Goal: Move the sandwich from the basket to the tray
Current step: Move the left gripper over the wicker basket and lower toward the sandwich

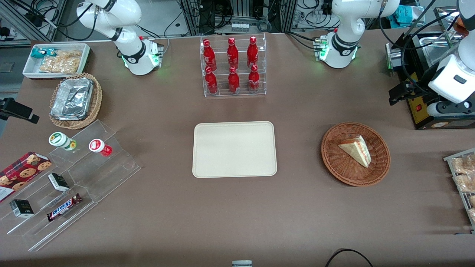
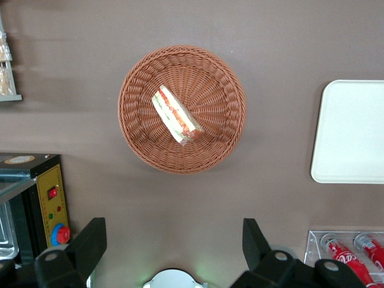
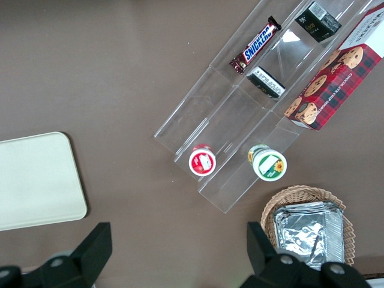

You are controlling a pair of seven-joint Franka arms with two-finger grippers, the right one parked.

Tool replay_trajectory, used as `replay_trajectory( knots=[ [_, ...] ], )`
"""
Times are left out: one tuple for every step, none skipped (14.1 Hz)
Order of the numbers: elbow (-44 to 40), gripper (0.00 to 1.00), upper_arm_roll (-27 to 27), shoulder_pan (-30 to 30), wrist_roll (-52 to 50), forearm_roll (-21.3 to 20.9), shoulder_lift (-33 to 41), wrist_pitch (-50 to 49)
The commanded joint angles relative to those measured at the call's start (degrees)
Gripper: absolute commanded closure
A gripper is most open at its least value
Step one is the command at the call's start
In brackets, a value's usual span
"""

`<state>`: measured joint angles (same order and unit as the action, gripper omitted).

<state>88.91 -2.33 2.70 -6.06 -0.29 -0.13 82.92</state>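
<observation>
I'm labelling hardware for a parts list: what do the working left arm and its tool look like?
The left arm is glossy white with black joint bands, a round base lit green, and black cables at its base. Its tool, above the table beside the basket, has two matte black, wedge-shaped fingers, set wide apart, on black mounts with round silver screws.

The working left arm [image 1: 347, 26] is glossy white, built of rounded, bulbous segments joined by black rings. Its domed base [image 1: 338, 50] glows green at the rim and carries a small black logo mark, with black cables plugged in at 9 o'clock. Its gripper [image 2: 174, 255] has two matte black, wedge-shaped fingers [image 2: 90, 243], spread wide, on black knuckles with round screw heads.
</observation>
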Motion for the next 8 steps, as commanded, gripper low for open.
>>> replay_trajectory(
  knots=[
    [-0.23,0.00,0.22,0.56,3.23,-0.42,-0.05,-0.30],
    [0.03,0.00,0.22,0.56,3.24,-0.68,-0.31,-0.04],
    [0.30,0.00,0.22,0.64,2.72,-0.94,-0.92,-0.04],
    [1.00,0.00,0.22,0.64,2.72,-1.03,-1.63,-0.04],
    [2.83,0.00,0.22,0.64,2.72,-1.03,-1.89,0.31],
    [4.59,0.00,0.22,0.64,2.63,-1.12,-2.16,1.53],
    [7.83,0.00,0.22,0.56,2.63,-1.12,-2.16,4.33],
    [11.43,0.00,0.22,0.47,2.63,-1.12,-1.81,8.10]
  ],
)
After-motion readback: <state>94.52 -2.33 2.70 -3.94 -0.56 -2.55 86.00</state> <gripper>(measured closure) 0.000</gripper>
